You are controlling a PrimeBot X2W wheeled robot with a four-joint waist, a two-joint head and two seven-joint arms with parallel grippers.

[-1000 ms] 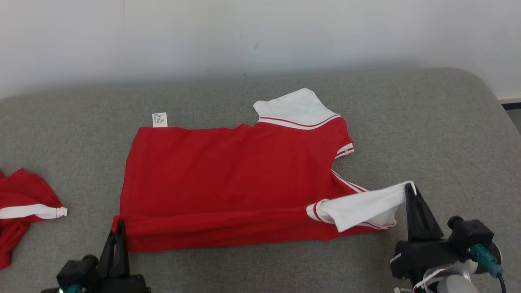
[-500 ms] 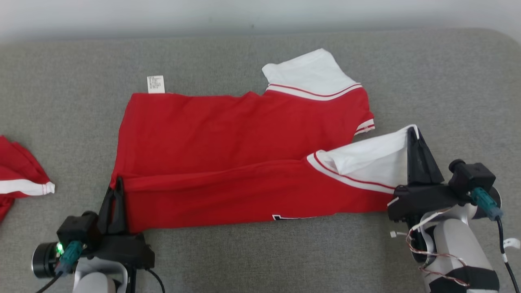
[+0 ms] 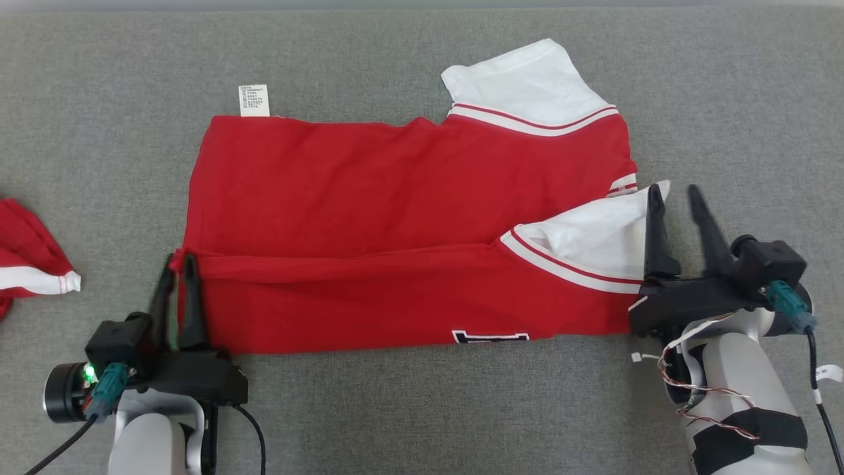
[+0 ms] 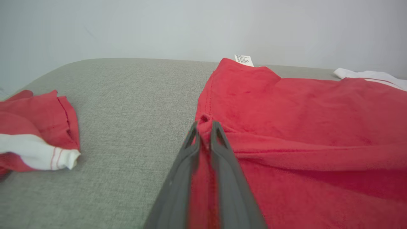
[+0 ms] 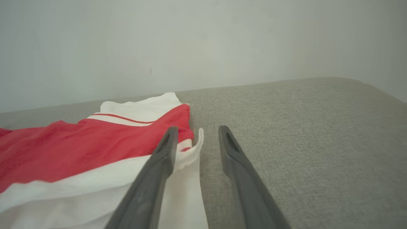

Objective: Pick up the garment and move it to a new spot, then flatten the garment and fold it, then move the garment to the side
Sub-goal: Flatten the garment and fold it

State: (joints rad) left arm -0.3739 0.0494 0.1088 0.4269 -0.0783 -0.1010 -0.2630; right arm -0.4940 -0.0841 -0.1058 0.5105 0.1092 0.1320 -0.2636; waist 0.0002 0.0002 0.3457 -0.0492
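The garment (image 3: 395, 191) is a red shirt with white sleeves, lying flat on the grey padded surface (image 3: 422, 409) with its near part folded over the middle. My left gripper (image 3: 178, 258) is shut on the red hem corner at the fold's left end. The left wrist view shows red cloth of the garment (image 4: 286, 108) pinched between that gripper's (image 4: 205, 124) fingers. My right gripper (image 3: 672, 191) stands open at the fold's right end. The white sleeve (image 3: 593, 237) rests against its left finger. In the right wrist view the sleeve tip (image 5: 187, 159) stands loose between my right gripper's open fingers.
A second red and white garment (image 3: 26, 257) lies bunched at the left edge, also the crumpled cloth (image 4: 31, 140) in the left wrist view. A white care label (image 3: 254, 100) sticks out at the shirt's far left corner. A pale wall (image 5: 203, 41) backs the surface.
The head camera has tilted down. Both grippers carried the near edge farther over the shirt, widening the fold. My right gripper has opened and let go of the white sleeve.
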